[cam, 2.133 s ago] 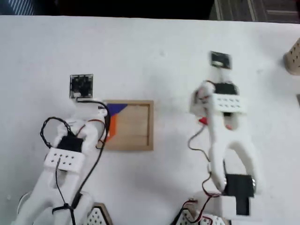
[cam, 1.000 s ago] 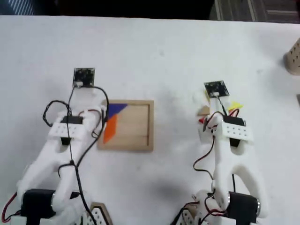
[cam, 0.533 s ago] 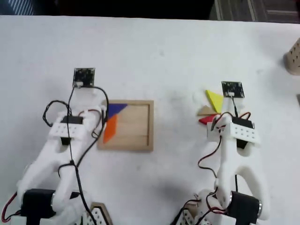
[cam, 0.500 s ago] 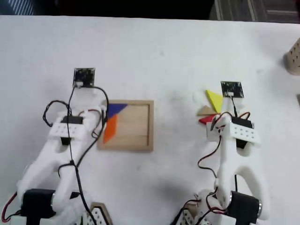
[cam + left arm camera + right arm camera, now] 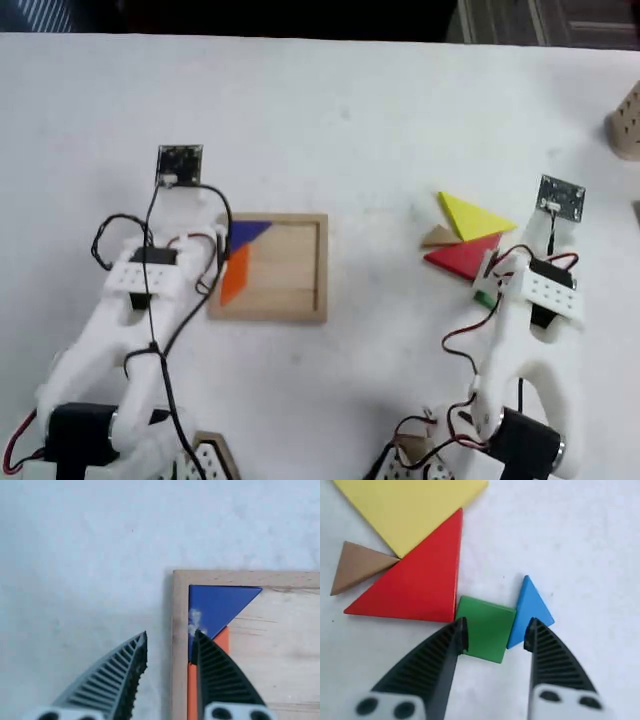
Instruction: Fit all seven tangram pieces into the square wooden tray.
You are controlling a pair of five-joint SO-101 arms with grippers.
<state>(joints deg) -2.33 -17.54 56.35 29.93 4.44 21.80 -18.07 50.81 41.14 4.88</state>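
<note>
green square: on the worktop, just beyond the tips of the right gripper's fingers, touching the red triangle and the small blue triangle.
right gripper: fingers apart, one at each side of the square; the arm nearer to the loose pieces.
left gripper: fingers apart, astride the tray wall.
tray: well apart from the square, on the left arm's side; it holds a dark blue triangle and an orange piece.
</note>
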